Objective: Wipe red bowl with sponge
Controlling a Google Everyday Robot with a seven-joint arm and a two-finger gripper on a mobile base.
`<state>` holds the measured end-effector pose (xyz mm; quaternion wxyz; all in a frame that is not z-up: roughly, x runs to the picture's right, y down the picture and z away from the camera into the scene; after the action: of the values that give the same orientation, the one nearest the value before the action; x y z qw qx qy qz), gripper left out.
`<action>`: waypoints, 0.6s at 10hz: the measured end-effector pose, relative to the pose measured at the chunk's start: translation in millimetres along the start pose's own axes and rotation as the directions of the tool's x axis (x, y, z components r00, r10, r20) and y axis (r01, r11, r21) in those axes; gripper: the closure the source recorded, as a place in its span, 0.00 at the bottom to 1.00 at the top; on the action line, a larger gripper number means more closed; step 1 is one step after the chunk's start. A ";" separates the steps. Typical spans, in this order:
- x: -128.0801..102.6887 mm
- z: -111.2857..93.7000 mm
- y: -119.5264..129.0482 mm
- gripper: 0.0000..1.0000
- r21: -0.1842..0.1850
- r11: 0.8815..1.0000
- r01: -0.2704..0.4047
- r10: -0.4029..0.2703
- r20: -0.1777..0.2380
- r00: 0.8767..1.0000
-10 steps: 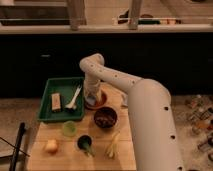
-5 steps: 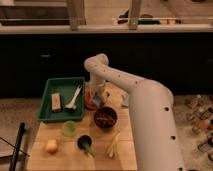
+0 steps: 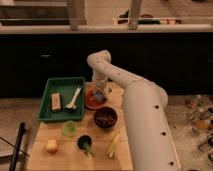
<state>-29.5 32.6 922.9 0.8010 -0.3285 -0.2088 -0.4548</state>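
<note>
The red bowl [image 3: 92, 101] is a shallow orange-red dish on the wooden table, just right of the green tray. My gripper [image 3: 99, 94] hangs straight down over the bowl's right half at the end of the white arm. A small bluish sponge [image 3: 100, 96] sits at the gripper's tip, low over or on the bowl; I cannot tell whether it touches the bowl.
A green tray [image 3: 49, 88] holds a tan block [image 3: 56, 101] and a white utensil [image 3: 74, 97]. A dark bowl [image 3: 105, 119] sits in front of the red bowl. A green cup [image 3: 69, 128], a yellow fruit [image 3: 51, 146], a dark green item [image 3: 84, 144] and a pale stalk [image 3: 113, 145] lie near the front. A dark counter stands behind.
The gripper has shifted slightly to the right and down over the red bowl with the sponge at its tip. Everything else on the table is unmoved.
</note>
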 end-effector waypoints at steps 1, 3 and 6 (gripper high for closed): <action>2.0 -1.0 -6.3 1.00 0.005 1.000 0.005 -0.005 -0.005 1.000; -2.2 -3.8 -16.6 1.00 0.013 0.999 0.029 -0.029 -0.009 1.000; -18.5 -14.1 -22.8 1.00 0.057 0.996 0.070 -0.069 -0.015 0.997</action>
<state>-57.9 25.0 909.1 0.7952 -0.2946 -0.2278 -0.4785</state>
